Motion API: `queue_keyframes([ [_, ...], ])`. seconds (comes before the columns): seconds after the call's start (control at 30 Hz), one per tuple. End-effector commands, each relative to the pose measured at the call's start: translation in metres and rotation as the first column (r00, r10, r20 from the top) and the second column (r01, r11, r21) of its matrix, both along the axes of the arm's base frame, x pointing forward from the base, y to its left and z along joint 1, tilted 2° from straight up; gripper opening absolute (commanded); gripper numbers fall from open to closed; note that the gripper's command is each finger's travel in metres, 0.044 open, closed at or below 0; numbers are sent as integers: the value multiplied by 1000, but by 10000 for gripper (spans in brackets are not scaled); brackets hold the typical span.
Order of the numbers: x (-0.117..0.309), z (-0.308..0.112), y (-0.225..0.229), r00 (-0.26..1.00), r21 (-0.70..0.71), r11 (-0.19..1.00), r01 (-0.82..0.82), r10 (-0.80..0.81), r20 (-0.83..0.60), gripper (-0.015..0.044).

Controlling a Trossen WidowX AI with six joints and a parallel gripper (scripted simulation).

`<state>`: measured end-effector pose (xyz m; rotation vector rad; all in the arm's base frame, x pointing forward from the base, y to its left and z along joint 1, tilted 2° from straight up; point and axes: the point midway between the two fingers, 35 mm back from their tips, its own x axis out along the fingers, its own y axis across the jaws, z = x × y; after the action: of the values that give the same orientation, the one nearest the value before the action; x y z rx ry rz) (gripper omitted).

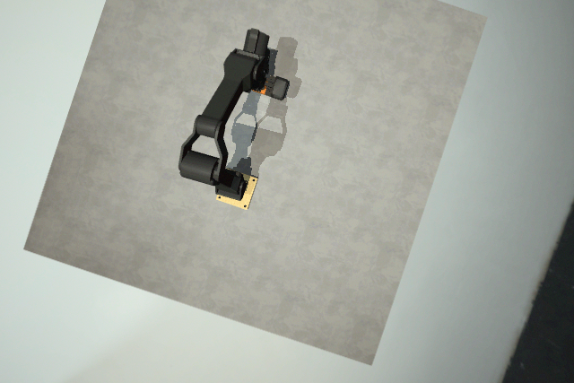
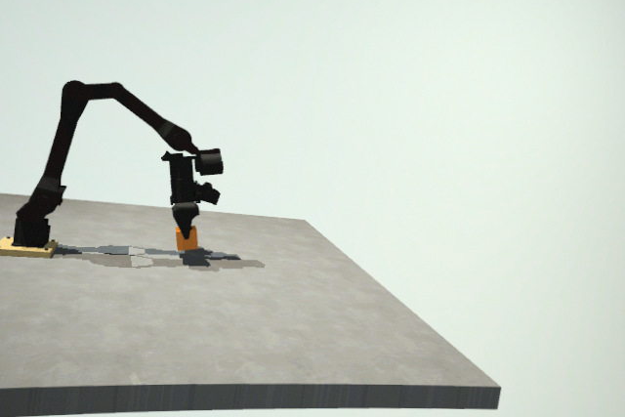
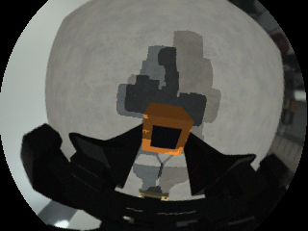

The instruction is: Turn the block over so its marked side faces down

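The orange block [image 1: 261, 90] [image 2: 192, 243] [image 3: 168, 114] is upright between the fingers. Its marked side, a dark square [image 3: 166, 137] with an orange border, faces up toward the wrist camera. My gripper [image 2: 187, 236] [image 3: 164, 129] points straight down and is shut on the block, one finger on each side of it. In the exterior view the block appears slightly above the table [image 2: 262, 331], with a dark shadow below it. In the top view the arm hides most of the block and the fingers.
The arm's base stands on a yellow plate [image 1: 250, 191] [image 2: 30, 251]. The arm arches from the base to the block. Shadows of the arm lie on the table around the block. The table's right edge shows beyond the block in the exterior view.
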<state>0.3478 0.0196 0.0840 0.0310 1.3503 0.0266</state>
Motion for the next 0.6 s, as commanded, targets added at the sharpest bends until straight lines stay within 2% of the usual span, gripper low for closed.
queue_keyframes([
  [0.0, 1, 2, 0, 998, -2, 1000, 6, -5, 60, 0],
  [0.57, -5, 1, 0, 948, 4, 1000, 17, -17, 319, 0],
])
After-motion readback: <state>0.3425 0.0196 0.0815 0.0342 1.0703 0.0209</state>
